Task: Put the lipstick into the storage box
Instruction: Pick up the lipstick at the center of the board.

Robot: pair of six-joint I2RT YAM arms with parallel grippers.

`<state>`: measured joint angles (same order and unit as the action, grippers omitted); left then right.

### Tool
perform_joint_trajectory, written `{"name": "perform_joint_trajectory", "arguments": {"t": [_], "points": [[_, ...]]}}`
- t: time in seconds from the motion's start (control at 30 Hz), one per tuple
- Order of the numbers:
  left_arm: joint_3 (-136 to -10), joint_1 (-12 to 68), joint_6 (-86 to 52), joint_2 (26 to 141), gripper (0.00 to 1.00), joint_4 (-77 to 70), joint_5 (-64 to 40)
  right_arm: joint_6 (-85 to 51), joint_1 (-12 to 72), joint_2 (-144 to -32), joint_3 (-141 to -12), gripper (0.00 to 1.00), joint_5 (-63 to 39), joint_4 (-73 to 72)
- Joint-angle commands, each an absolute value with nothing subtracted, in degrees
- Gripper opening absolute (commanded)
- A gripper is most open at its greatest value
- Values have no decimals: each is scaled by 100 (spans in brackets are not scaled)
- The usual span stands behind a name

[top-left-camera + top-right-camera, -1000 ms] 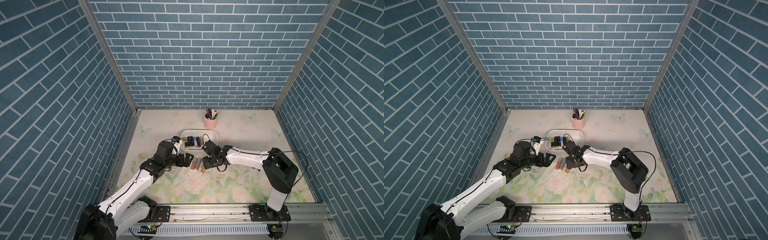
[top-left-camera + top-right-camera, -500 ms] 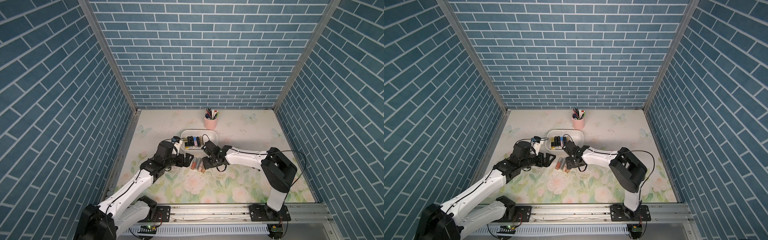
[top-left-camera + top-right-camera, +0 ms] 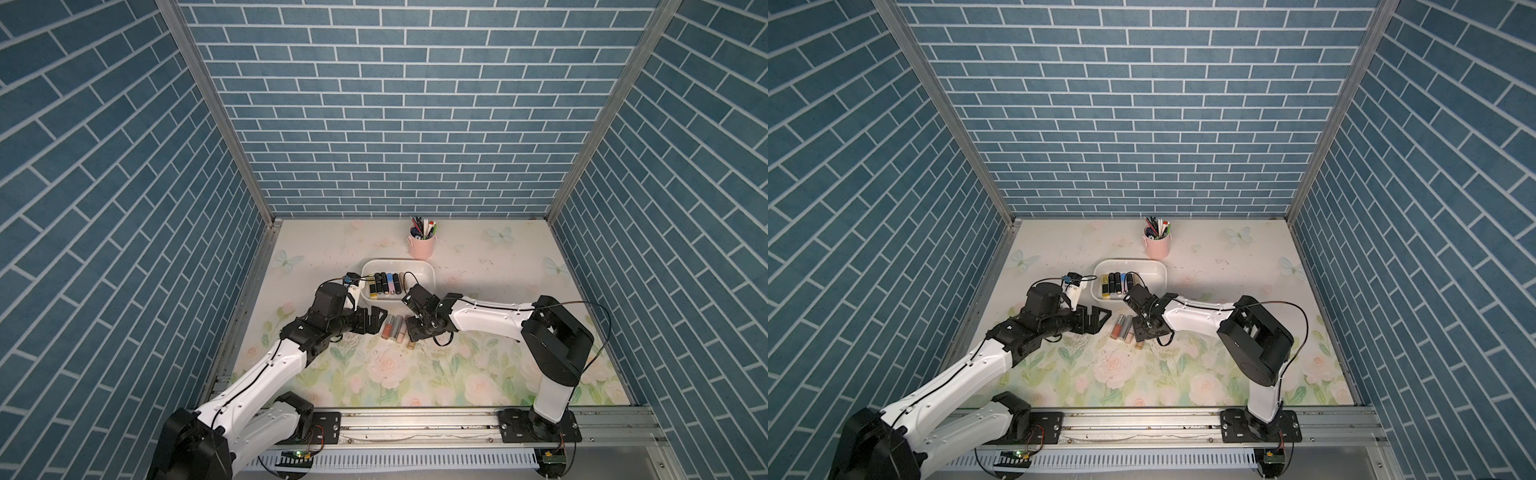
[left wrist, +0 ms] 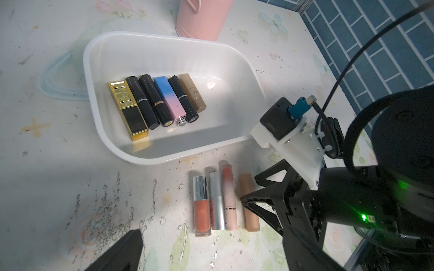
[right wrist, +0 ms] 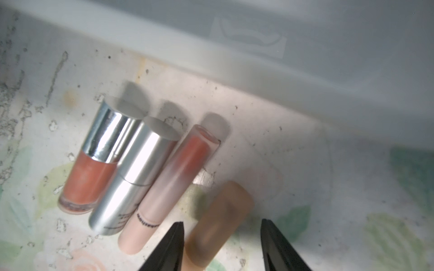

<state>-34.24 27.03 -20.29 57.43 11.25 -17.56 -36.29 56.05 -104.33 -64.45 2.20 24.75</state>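
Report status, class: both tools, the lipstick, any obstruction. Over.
Left tool open, empty. Right tool open, astride tan lipstick, not gripping. Storage box holds six. Three tubes close beside the lipstick.

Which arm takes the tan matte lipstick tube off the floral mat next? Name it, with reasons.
Right. The right gripper straddles the tan matte cylindrical lipstick tube, jaws open either side. The left gripper stands open beside the row of tubes, around none.
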Motion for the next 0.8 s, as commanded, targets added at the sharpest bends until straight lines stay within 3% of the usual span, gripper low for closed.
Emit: {"name": "perform_joint_trajectory", "arguments": {"t": [0.0, 0.4, 0.63, 0.77], "points": [[-3397, 2708, -1960, 5676, 100, 1098, -1688, -3821, 5680, -10302, -6309, 56, 275, 2767], [-3384, 2718, -1969, 5641, 100, 1091, -1705, -3911, 5871, -10275, -6111, 48, 293, 2866], [-3393, 2716, -1965, 5676, 100, 1096, -1716, -3902, 5887, -10206, -6082, 23, 293, 2876], [-3398, 2716, -1978, 5678, 100, 1083, -1726, -3885, 5871, -10062, -6091, 19, 417, 2957]]}}
